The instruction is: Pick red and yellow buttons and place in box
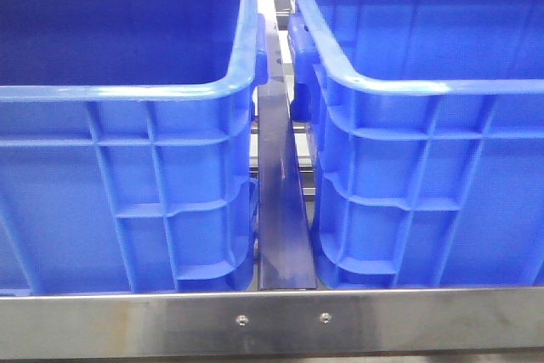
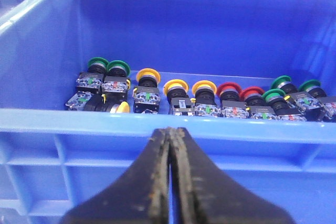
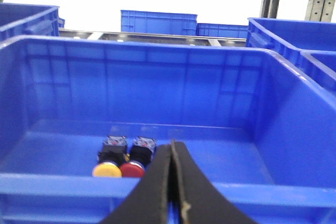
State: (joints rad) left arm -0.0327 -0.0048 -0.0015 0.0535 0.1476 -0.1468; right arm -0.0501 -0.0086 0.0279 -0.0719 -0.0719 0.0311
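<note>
In the right wrist view, one yellow button (image 3: 107, 169) and one red button (image 3: 132, 169) lie side by side on the floor of a blue box (image 3: 157, 82). My right gripper (image 3: 172, 144) is shut and empty, just outside the box's near rim. In the left wrist view, another blue crate (image 2: 157, 30) holds a row of buttons: yellow ones (image 2: 176, 85), red ones (image 2: 229, 88) and green ones (image 2: 98, 63). My left gripper (image 2: 170, 131) is shut and empty, in front of that crate's near rim. Neither gripper shows in the front view.
The front view shows two big blue crates, left (image 1: 127, 91) and right (image 1: 425, 87), with a narrow dark gap (image 1: 285, 210) between them and a steel rail (image 1: 280, 320) along the front. More blue crates (image 3: 157, 22) stand further back.
</note>
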